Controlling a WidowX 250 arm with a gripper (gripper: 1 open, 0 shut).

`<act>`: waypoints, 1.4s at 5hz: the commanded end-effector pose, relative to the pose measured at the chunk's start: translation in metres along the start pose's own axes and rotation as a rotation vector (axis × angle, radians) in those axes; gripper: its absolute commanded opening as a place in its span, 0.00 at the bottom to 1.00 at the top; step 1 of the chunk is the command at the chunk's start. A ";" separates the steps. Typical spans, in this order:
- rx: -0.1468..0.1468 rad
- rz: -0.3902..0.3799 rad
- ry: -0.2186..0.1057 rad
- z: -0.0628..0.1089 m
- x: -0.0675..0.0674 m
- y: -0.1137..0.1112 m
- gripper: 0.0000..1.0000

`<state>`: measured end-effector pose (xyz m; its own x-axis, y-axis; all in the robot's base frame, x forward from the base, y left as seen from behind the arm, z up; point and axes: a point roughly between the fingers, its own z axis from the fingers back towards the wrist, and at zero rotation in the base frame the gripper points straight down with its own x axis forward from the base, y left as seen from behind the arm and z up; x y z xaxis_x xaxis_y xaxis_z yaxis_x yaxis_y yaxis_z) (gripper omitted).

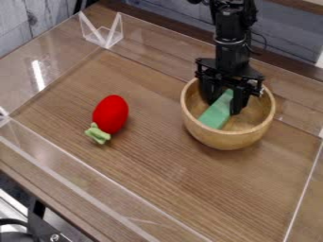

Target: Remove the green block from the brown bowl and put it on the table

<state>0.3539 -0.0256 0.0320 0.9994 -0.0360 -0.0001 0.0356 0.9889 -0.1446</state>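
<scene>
A green block (221, 112) leans tilted inside the brown bowl (228, 137) at the right of the wooden table. My black gripper (229, 90) points straight down into the bowl, and its fingers are shut on the upper end of the block. The block's lower end rests against the bowl's inner wall.
A red strawberry-like toy (110, 113) with a green stem lies left of the bowl. Clear acrylic walls (51, 71) ring the table, with a clear stand (101, 31) at the back left. The table edge runs close on the right.
</scene>
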 end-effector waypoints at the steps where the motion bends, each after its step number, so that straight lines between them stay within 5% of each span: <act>1: 0.004 -0.047 -0.025 0.003 0.008 -0.006 0.00; 4: 0.003 -0.177 0.000 -0.005 -0.011 0.002 0.00; 7: -0.014 -0.220 -0.071 0.029 -0.010 -0.013 0.00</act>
<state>0.3328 -0.0339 0.0355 0.9702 -0.2418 0.0187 0.2416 0.9567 -0.1623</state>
